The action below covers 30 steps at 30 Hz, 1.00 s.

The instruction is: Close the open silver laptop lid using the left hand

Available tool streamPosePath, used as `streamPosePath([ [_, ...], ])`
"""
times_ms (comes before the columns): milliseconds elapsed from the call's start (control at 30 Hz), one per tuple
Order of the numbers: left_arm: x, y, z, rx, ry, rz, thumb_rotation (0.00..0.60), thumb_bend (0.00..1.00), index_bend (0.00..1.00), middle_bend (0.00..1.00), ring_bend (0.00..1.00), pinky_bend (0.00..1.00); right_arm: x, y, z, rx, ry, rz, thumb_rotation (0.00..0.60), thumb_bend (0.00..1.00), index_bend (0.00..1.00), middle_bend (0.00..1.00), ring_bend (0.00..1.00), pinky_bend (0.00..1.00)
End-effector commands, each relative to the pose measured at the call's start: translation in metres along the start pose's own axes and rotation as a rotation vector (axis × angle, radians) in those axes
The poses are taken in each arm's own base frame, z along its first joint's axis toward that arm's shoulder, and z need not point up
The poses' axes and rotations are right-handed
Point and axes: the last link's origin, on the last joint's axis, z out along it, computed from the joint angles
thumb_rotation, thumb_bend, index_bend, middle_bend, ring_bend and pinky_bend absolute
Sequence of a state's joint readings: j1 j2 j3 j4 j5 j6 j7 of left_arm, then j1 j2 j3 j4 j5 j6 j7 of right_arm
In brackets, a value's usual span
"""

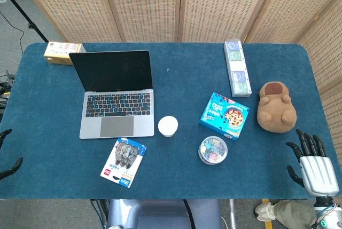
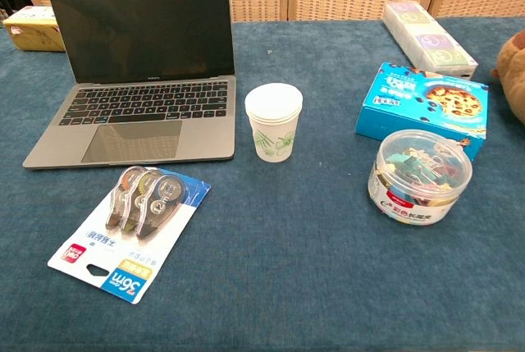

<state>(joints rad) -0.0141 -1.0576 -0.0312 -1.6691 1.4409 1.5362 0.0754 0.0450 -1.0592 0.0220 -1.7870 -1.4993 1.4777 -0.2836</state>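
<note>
From my head view, the open silver laptop with its dark screen (image 1: 115, 97) sits on the blue-covered counter (image 1: 176, 186) toward the far left corner, lid upright, untouched. My left hand (image 1: 6, 154) barely shows at the left edge — only dark fingertips, but they are plainly apart. My right hand (image 1: 312, 162) hovers at the near right corner, fingers spread, holding nothing.

From my chest view, neither hand appears. The laptop (image 2: 135, 73) stands near the far left; a stack of white paper cups (image 2: 274, 122) sits just beside its right edge. Reaching over, I might catch the lid off-centre and skid the laptop into those cups — or push the screen backward instead of folding it down.
</note>
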Motion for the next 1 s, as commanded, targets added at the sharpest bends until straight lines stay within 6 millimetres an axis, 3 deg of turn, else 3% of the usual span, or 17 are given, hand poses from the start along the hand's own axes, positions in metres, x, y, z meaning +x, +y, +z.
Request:
streamPosePath([
  [33,0.0,0.0001,-0.0004,0.0,-0.003,-0.002,0.501,0.26,0.19,0.0,0.08,0.08,-0.0002,-0.0002,-0.0005,-0.002,-0.001,0.001,0.6,0.35,0.23,0.0,0.0,0.0],
  [1000,-0.0051,0.0093,-0.0016,-0.03,-0.048,-0.029,0.528,0.26,0.19,0.0,0.08,0.08,-0.0006,0.0029,-0.0008,-0.012,-0.016,0.016,0.6,0.35,0.22,0.0,0.0,0.0],
])
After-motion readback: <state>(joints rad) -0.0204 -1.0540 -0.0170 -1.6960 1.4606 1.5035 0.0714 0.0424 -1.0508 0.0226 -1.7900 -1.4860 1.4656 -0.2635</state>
